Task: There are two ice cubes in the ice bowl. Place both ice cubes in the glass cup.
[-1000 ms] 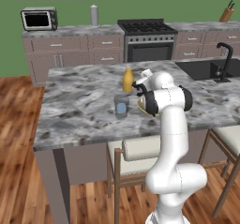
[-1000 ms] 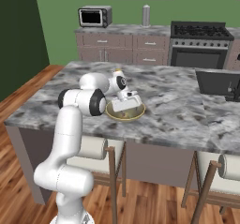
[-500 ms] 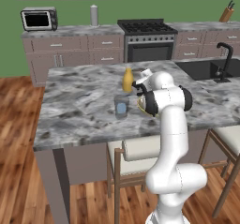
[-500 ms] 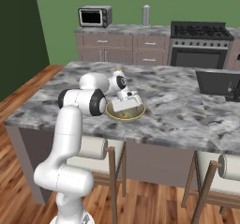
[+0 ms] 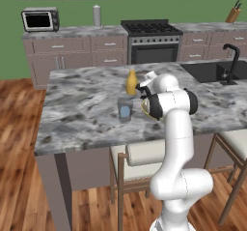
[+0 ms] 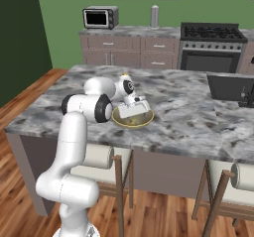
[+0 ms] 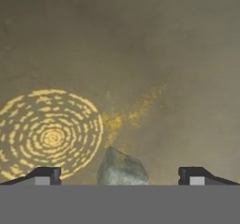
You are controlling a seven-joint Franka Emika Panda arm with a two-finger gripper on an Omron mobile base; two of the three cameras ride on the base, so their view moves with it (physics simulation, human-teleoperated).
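My gripper [image 6: 133, 110] reaches down into the yellowish-olive ice bowl [image 6: 119, 119] on the island counter. In the hand view its jaws stand open, with the two dark fingertips [image 7: 44, 175] wide apart. One pale ice cube [image 7: 122, 168] lies on the bowl floor [image 7: 140, 54] between them, touching neither tip. The glass cup [image 5: 125, 110] stands just left of the bowl's rim [image 5: 144, 111], and a pale-blue patch shows inside it. My arm hides most of the bowl in the left base view.
A yellow-orange bottle [image 5: 131, 82] stands right behind the cup and close to my hand. A sink with a dark tap [image 5: 230, 61] is set into the counter at the right. Stools [image 6: 104, 156] stand under the counter's front edge.
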